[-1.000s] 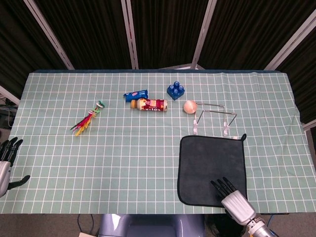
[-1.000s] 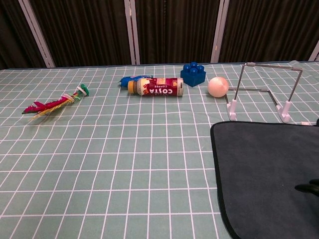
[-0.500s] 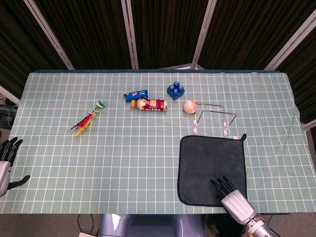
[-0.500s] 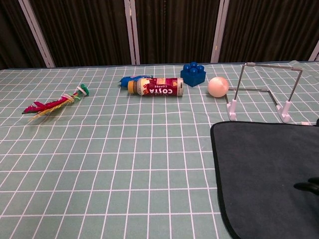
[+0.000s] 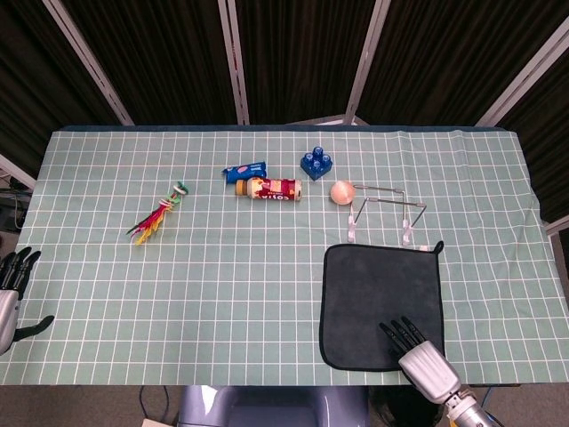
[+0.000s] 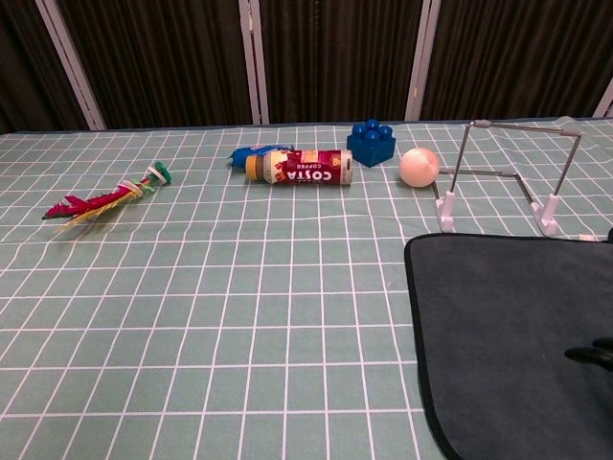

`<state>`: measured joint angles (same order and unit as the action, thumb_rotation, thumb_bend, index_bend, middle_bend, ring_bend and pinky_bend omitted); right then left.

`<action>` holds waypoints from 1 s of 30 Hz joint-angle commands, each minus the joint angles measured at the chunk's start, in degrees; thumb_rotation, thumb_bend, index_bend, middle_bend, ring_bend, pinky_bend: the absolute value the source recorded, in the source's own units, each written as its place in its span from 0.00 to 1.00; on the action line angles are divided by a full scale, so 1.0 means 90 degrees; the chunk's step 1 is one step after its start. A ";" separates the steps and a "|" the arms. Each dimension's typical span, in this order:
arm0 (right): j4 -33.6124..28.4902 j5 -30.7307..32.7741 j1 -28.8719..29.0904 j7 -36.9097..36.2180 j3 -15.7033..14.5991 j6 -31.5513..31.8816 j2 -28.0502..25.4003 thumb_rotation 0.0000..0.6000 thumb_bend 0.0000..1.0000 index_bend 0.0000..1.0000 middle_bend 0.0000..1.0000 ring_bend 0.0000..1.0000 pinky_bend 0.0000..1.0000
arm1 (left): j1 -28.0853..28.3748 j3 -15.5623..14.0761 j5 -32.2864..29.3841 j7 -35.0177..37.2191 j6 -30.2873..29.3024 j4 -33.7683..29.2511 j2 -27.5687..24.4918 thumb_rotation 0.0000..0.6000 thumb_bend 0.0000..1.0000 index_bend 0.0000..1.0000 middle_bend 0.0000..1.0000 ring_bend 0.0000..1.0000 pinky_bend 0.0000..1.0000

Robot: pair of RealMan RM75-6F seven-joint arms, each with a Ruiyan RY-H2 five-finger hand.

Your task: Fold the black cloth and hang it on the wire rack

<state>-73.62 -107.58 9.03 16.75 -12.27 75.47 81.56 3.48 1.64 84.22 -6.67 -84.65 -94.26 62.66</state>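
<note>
A: Right hand point(image 5: 420, 354), condition?
B: Fingers straight and spread, resting on or just over the near edge of the black cloth point(image 5: 382, 304); holds nothing. In the chest view only dark fingertips point(image 6: 592, 356) show at the frame's right edge, over the cloth point(image 6: 508, 335).

A: Left hand point(image 5: 12, 289)?
B: Off the table's left edge, far from the cloth, fingers extended and apart, thumb out to the side; holds nothing. Head view only.

A: Black cloth, placing?
B: Flat and unfolded on the green checked tablecloth point(image 5: 222, 267), near the table's front edge, a small loop at its far right corner.

A: Wire rack point(image 5: 384, 212)?
B: Upright just behind the cloth's far edge, its white feet close to that edge; nothing hangs on it. Chest view shows it point(image 6: 508, 172) directly beyond the cloth.

A: Other items, from the cloth outward?
B: Pale pink ball point(image 5: 341, 191) just left of the rack, behind the cloth. Blue toy block point(image 5: 316, 161) further back and left. Coffee bottle point(image 5: 268, 189) lying on its side, left of the ball, label reading COSTA in the chest view point(image 6: 302, 166). Blue packet point(image 5: 244, 169) just behind the bottle. Feathered shuttlecock toy point(image 5: 158, 215), red and yellow, well to the cloth's left
</note>
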 commanded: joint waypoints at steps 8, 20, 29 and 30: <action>0.0071 0.0001 0.0005 -0.0196 0.0006 0.0115 0.0047 1.00 0.39 0.55 0.03 0.00 0.00 | 0.0002 -0.0004 0.0000 -0.0022 0.0000 0.0000 0.0011 1.00 0.00 0.00 0.00 0.00 0.00; -0.0155 0.0312 0.0140 -0.0917 0.0179 0.0021 0.0087 1.00 0.45 0.64 0.10 0.00 0.00 | -0.0006 0.0006 -0.0009 0.0014 -0.0024 -0.0011 -0.0011 1.00 0.00 0.00 0.00 0.00 0.00; -0.0887 0.1354 0.0443 -0.1348 0.0834 -0.0574 -0.0085 1.00 0.46 0.67 0.12 0.00 0.00 | -0.0003 0.0017 -0.0030 0.0052 -0.0014 0.0008 -0.0024 1.00 0.00 0.00 0.00 0.00 0.00; -0.0967 0.1496 0.0493 -0.1345 0.0921 -0.0679 -0.0111 1.00 0.46 0.67 0.13 0.00 0.00 | -0.0001 0.0017 -0.0033 0.0049 -0.0010 0.0009 -0.0022 1.00 0.00 0.00 0.00 0.00 0.00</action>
<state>-80.33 -96.81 12.26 5.31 -6.01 71.53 81.29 3.47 1.79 83.93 -6.23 -84.75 -94.18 62.46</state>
